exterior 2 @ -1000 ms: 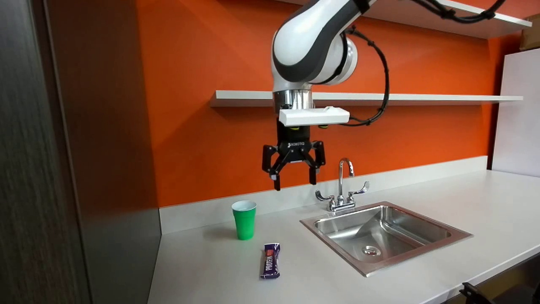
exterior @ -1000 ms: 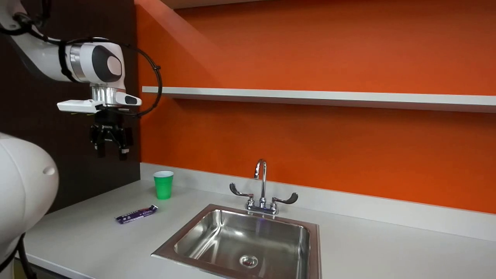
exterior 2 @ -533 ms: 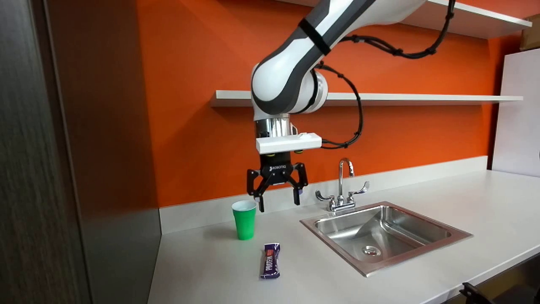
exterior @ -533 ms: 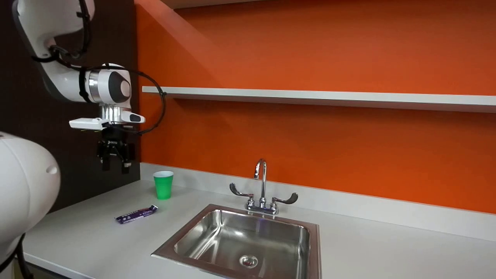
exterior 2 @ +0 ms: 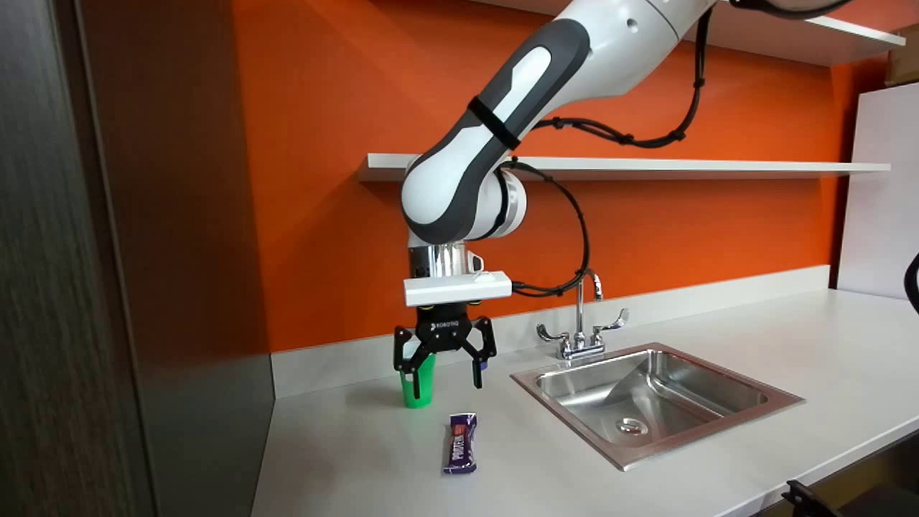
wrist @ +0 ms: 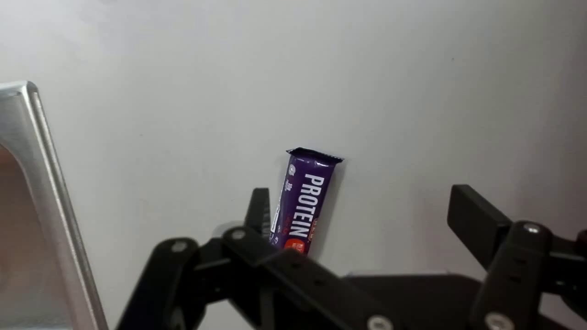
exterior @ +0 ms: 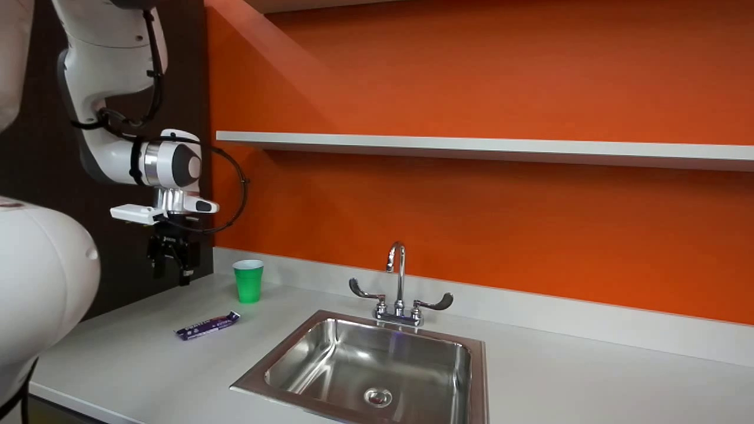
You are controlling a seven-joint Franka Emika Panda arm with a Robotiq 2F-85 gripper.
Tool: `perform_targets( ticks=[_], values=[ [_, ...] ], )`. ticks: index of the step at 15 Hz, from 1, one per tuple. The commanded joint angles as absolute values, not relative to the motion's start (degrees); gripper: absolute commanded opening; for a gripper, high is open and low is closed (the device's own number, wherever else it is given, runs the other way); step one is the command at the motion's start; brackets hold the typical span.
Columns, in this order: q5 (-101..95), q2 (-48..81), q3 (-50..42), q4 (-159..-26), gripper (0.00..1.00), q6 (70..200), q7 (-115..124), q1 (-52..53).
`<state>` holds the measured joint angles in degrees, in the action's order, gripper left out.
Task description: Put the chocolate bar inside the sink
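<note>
The chocolate bar, in a dark purple wrapper marked PROTEIN, lies flat on the grey countertop in both exterior views (exterior: 207, 326) (exterior 2: 461, 443). My gripper (exterior: 171, 278) is open and empty above the counter, higher than the bar; it also shows in an exterior view (exterior 2: 446, 388). In the wrist view the bar (wrist: 303, 197) appears close to the left finger of the open gripper (wrist: 362, 206), and its lower end is hidden behind that finger's linkage. The steel sink (exterior: 277, 353) is set in the counter beside the bar; its rim shows in the wrist view (wrist: 51, 183).
A green cup (exterior: 248, 284) stands near the back wall; in an exterior view the cup (exterior 2: 426, 380) is partly behind my gripper. A chrome faucet (exterior: 400, 294) with two handles rises behind the sink. A white shelf (exterior: 471, 145) runs along the orange wall. A dark panel (exterior 2: 187, 287) closes one side.
The arm has come down steadily and the gripper is much lower, nearer the bar and in front of the cup in an exterior view. The gripper stays open. The bar, cup and sink have not moved.
</note>
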<state>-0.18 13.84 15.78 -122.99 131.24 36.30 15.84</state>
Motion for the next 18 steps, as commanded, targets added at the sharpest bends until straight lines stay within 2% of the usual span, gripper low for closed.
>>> perform_targets(
  ticks=[1, 18],
  values=[
    [-0.7, 17.7, 13.3, -120.0, 1.00, 133.1, 39.3, 18.4],
    [-0.8, 27.1, 5.8, -116.4, 1.00, 138.5, 46.2, 21.8]
  ],
)
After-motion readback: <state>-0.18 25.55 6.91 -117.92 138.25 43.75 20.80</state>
